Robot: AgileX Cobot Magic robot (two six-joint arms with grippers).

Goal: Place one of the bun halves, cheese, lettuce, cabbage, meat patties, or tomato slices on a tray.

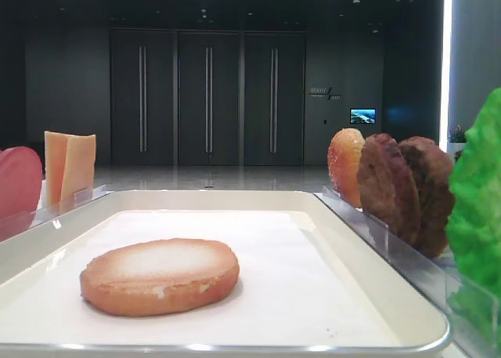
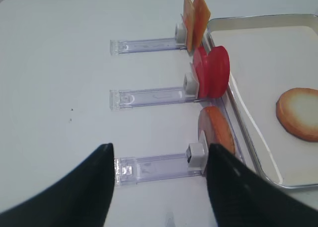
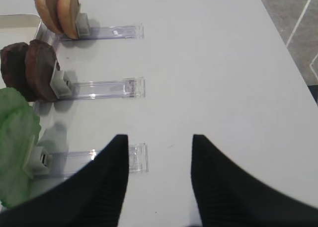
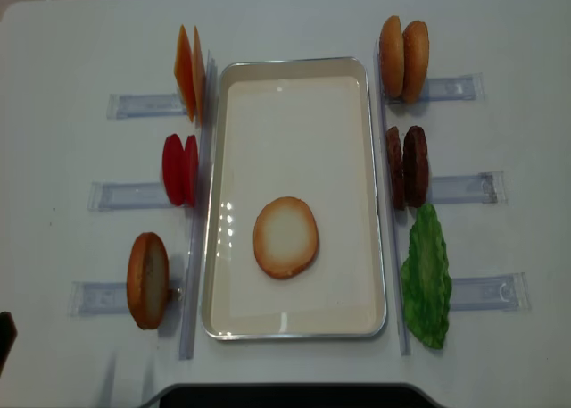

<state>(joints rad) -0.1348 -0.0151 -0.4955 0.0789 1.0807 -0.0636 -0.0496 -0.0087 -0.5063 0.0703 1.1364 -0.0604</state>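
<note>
Black left end effector (image 2: 158,187) wide, empty

No text can be read; a small sign (image 1: 324,93) on the dark back wall is too blurred.

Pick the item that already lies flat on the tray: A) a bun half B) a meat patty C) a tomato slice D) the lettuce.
A: the bun half lies pale face up on the tray, while the other foods stand in racks outside it.
</note>
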